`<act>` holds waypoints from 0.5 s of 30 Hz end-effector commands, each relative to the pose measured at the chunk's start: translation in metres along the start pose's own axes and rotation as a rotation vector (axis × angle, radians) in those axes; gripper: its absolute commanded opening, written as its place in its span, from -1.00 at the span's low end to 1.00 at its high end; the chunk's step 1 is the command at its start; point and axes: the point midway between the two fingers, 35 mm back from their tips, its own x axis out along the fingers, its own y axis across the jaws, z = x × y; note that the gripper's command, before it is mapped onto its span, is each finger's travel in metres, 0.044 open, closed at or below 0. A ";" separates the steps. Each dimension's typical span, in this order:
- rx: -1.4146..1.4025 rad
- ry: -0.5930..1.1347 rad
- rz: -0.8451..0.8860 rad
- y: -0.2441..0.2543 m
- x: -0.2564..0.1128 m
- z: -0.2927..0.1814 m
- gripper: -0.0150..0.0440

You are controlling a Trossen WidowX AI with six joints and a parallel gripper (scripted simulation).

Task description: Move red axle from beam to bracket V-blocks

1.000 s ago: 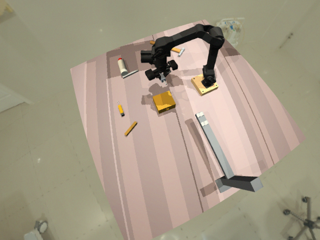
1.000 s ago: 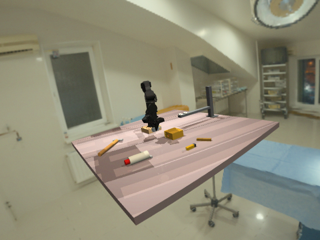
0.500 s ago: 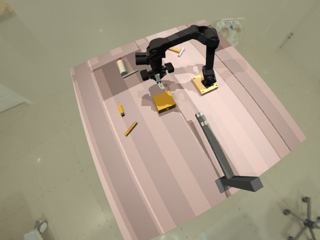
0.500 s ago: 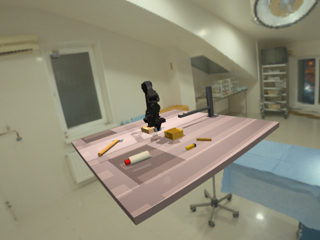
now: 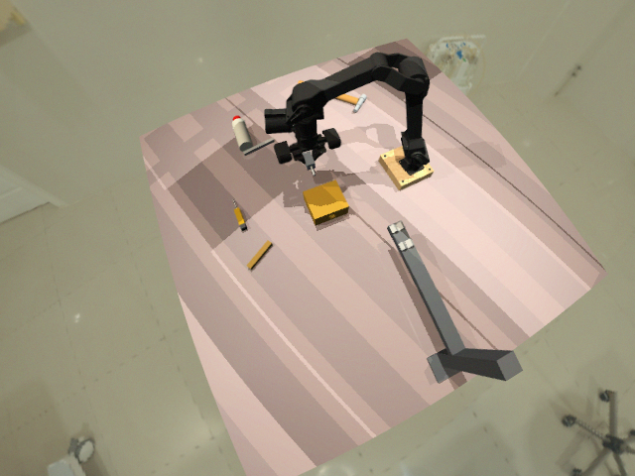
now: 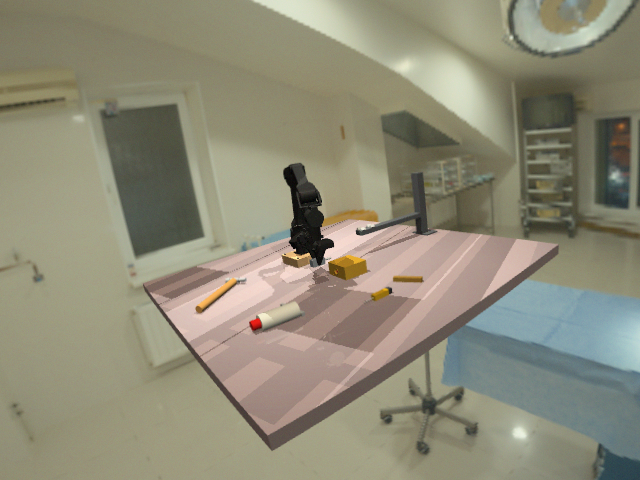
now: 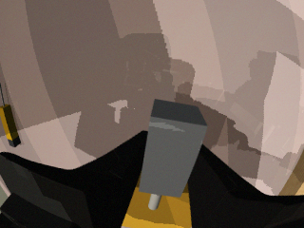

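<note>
My gripper is shut on a grey block with a thin pale pin sticking out. I take it for the axle, though it looks grey, not red. It hangs above the table, beside the yellow block, which I take for the beam. The pin's tip is apart from that block in the top view. A round spot shows on the block's side face. The grey bracket reaches over the table and bears two white V-blocks, both empty.
A hammer, a white tube with a red cap and a grey bar lie behind or beside the arm. A yellow tool and an ochre bar lie past the yellow block.
</note>
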 end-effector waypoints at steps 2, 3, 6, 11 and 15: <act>0.004 0.008 -0.011 -0.001 0.011 -0.001 -0.49; 0.004 0.008 -0.011 -0.001 0.013 -0.001 -0.49; 0.004 0.008 -0.011 -0.001 0.018 -0.001 -0.49; 0.004 0.008 -0.011 -0.001 0.026 -0.001 -0.49; 0.004 0.008 -0.011 -0.002 0.032 -0.001 -0.49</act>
